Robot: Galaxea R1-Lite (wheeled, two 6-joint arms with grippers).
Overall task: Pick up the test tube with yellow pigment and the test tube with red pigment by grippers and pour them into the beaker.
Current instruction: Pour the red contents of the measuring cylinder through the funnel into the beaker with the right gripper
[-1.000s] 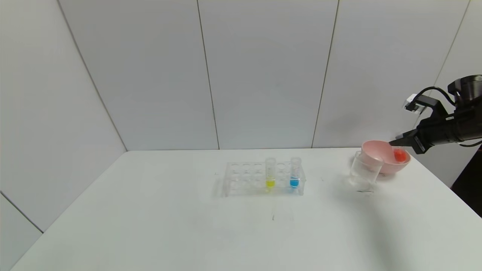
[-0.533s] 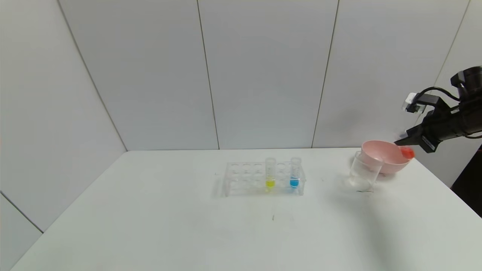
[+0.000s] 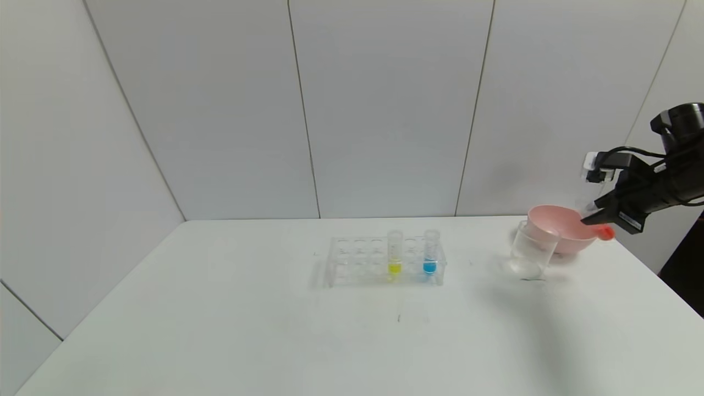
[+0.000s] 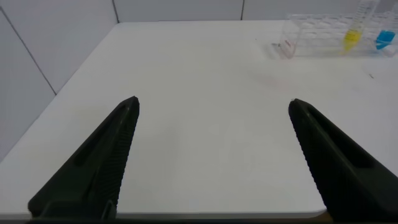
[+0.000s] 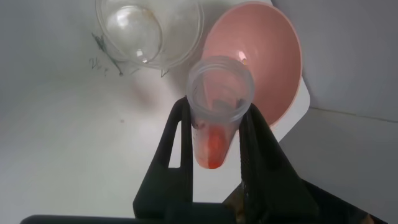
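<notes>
Beside the pink bowl (image 3: 555,226), right gripper (image 3: 591,217) has retreated holding red tube (image 3: 605,233).

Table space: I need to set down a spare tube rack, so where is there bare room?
The table is bare in front of the clear rack and to its left. Crowded at the far right: the beaker stands against the pink bowl, where the right end effector holds the test tube with red pigment.

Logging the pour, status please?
Right pincer shut on clear red-pigment tube beside pink bowl. Left pincer open, parked. Clear beaker unobstructed.
</notes>
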